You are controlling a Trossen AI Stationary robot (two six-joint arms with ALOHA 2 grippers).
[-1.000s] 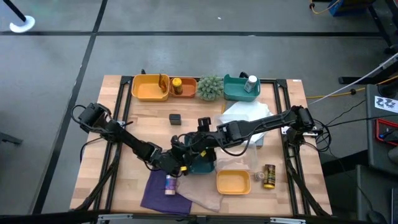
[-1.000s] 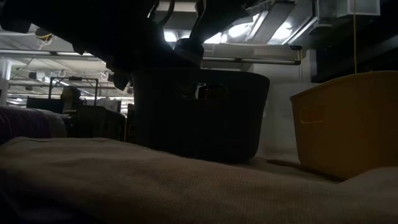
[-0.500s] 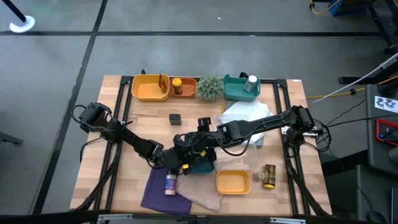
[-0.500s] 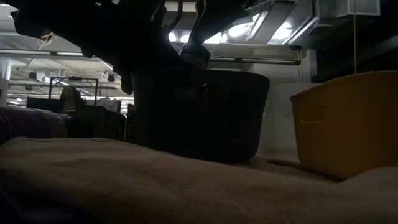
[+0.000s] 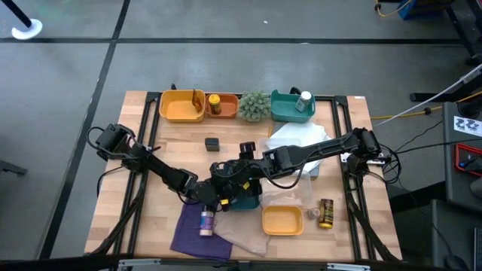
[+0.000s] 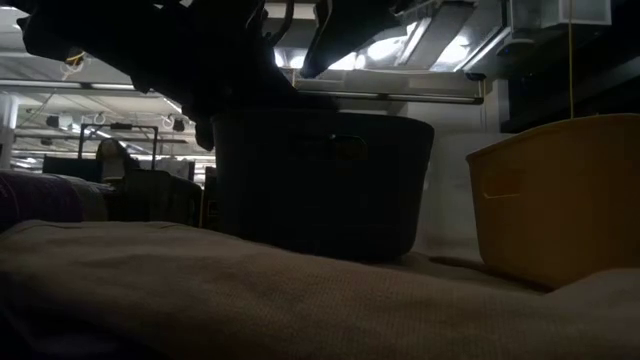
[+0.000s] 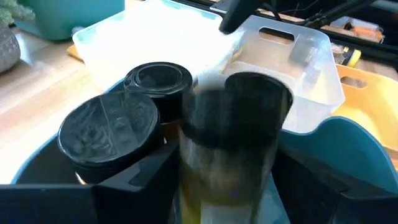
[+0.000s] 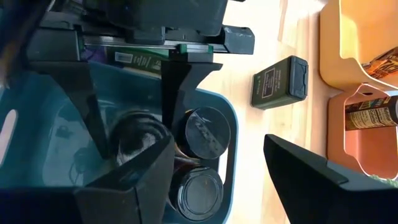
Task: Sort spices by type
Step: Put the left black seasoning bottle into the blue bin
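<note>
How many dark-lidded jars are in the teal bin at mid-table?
3. In the teal bin, the first jar and the second jar stand side by side; the third jar, blurred, stands right next to them. Others could be hidden underneath.

The teal tray (image 5: 245, 197) near the table's middle is crowded: three dark-lidded jars (image 8: 208, 127) stand packed together inside, and both the left gripper (image 5: 223, 197) and the right gripper (image 5: 242, 181) hang over it, so little way in is left from above. To its right a yellow tray (image 5: 282, 220) blocks the near side, with a white tray (image 5: 301, 147) just beyond. To its near left lies a purple cloth (image 5: 192, 232) with a jar (image 5: 205, 222) on it. The bare wood on the far left, around the small black box (image 5: 212, 143), lies open.
</note>
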